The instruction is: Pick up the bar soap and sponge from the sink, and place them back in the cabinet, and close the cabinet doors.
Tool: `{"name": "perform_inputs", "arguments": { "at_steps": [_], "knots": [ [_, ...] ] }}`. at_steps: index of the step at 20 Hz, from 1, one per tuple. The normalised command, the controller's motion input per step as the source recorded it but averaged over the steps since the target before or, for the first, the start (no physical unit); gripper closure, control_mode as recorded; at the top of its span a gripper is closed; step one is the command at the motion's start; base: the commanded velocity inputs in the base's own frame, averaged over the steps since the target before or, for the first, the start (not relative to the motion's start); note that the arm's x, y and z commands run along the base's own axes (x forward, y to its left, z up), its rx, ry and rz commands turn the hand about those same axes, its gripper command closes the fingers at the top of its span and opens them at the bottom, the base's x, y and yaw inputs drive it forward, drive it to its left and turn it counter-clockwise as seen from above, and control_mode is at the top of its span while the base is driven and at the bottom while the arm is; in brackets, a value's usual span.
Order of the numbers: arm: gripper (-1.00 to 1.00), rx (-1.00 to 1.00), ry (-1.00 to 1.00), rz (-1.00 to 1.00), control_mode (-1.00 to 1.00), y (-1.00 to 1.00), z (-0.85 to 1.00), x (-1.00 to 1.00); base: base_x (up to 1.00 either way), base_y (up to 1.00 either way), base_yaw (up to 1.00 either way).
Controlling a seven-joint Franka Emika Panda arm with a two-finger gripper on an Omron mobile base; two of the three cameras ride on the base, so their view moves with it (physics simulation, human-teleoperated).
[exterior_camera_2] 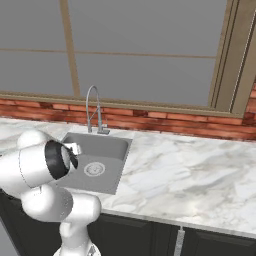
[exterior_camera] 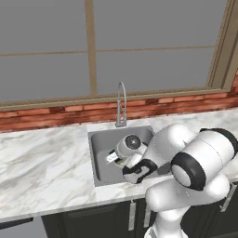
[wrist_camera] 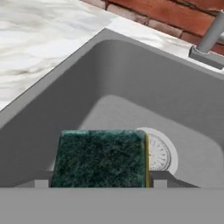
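- Sponge, green face showing, sits between the tool's fingers, which clamp its sides.
- It hangs inside the sink, partly covering the drain.

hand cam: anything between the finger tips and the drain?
Yes: the sponge, green scrub face toward the camera, sits between the two fingertips of the gripper and partly covers the drain on the sink floor. Hand view.

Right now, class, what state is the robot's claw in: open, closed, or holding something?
Claw: closed on the sponge, green scrub face toward the camera, held between the fingertips above the sink.
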Motion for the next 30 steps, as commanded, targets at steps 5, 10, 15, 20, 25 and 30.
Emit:
{"name": "perform_inputs", "arguments": {
  "at_steps": [5, 10, 15, 20, 25, 30],
  "knots": [
    [1.0, 0.0, 0.14, -0.06, -1.0, -0.12, 0.82, 0.0, 0.0, 0.0, 0.0],
    [1.0, 0.0, 0.19, -0.1, -1.0, -0.16, 0.78, -0.03, 0.0, 0.0, 0.0],
    [1.0, 0.0, 0.21, -0.14, -1.0, -0.12, 0.64, -0.17, 0.0, 0.0, 0.0],
    [1.0, 0.0, 0.2, -0.17, -1.0, -0.21, 0.45, -0.36, 0.0, 0.0, 0.0],
    [1.0, 0.0, 0.18, -0.18, -1.0, -0.31, 0.39, -0.45, 0.0, 0.0, 0.0],
    [1.0, 0.0, 0.15, -0.14, -1.0, -0.37, 0.39, -0.34, 0.0, 0.0, 0.0]
  ]
}}
